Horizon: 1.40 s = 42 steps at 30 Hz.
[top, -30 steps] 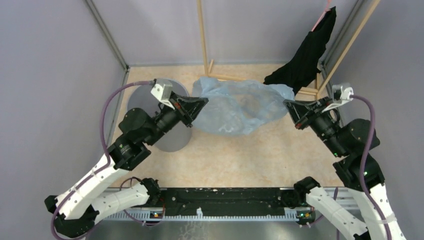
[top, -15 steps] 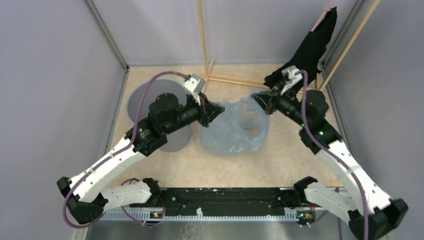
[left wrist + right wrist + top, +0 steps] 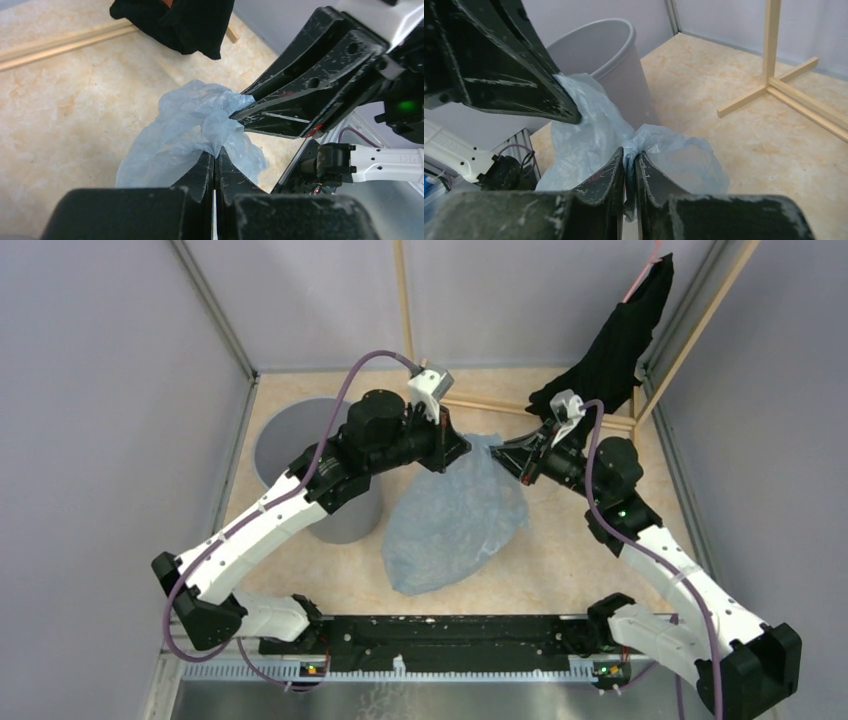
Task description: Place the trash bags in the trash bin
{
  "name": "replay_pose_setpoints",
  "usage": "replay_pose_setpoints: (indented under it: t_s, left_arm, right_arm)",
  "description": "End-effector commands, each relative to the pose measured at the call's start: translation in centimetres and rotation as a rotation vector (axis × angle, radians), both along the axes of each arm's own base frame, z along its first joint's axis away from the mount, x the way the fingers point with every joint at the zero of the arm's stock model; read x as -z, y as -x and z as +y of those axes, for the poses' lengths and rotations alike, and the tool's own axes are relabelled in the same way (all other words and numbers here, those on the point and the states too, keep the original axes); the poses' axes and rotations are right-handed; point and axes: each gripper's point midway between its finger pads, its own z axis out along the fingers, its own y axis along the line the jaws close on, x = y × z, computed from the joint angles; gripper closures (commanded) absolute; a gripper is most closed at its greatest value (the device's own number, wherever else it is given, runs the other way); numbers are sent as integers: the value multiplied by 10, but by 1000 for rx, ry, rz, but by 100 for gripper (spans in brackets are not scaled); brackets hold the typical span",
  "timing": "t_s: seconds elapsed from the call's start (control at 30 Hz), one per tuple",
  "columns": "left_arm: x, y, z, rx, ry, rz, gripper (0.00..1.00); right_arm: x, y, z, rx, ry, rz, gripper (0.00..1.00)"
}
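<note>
Two tight pinches, left jaws and right jaws, on the bunched top of the trash bag (image 3: 455, 522).

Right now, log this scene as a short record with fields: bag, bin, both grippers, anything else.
bag: pale-blue trash bag, bunched at its top, hanging between the two arms, outside the bin
bin: grey trash bin, upright, left of the bag, partly under the left arm
left gripper: left gripper shut on the bag's top
right gripper: right gripper shut on the bag's top, close to the left one
other: black garment hanging at the far right, beside a wooden frame
</note>
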Motion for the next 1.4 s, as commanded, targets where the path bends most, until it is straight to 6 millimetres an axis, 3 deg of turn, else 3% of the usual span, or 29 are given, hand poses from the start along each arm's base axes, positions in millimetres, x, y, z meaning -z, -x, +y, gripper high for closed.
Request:
replay_pose_setpoints:
  t_s: [0.0, 0.13, 0.27, 0.47, 0.57, 0.67, 0.9, 1.03, 1.07, 1.13, 1.2, 1.3, 1.37]
  left_arm:
    - [5, 0, -10, 30, 8, 13, 100]
    - [15, 1, -9, 36, -19, 36, 100]
    - [23, 4, -3, 21, -37, 52, 100]
    - [22, 5, 2, 0, -14, 49, 100]
    - [19, 7, 2, 7, -3, 49, 100]
    - [14, 8, 1, 14, 7, 44, 100]
    - [2, 10, -1, 30, 27, 33, 100]
    - [-3, 12, 1, 33, 31, 30, 100]
    - [-5, 14, 2, 35, 36, 28, 100]
    - [-8, 16, 4, 36, 41, 22, 97]
    - [-12, 17, 8, 29, 37, 10, 78]
    - [-17, 12, 28, -46, -16, -21, 39]
    - [-16, 4, 50, -142, -77, -46, 23]
  right_arm:
    - [-33, 8, 1, -35, -53, -73, 87]
    - [-30, 8, -6, 8, -37, -77, 86]
    - [-33, 21, 6, -104, -64, -83, 81]
    - [-30, 25, 12, -147, -66, -108, 51]
    - [-31, 24, 16, -133, -58, -104, 43]
    - [-24, 22, 21, -103, -18, -112, 29]
    - [-6, 11, 38, -78, 66, -95, 24]
    - [-7, 6, 36, -30, 54, -101, 34]
    - [-8, 4, 34, -10, 47, -106, 41]
    - [-9, 0, 27, 38, 21, -118, 66]
    - [-13, -1, 22, 74, -11, -134, 82]
    - [-19, -2, 12, 129, -48, -149, 98]
    - [-22, -7, 0, 200, -67, -149, 100]
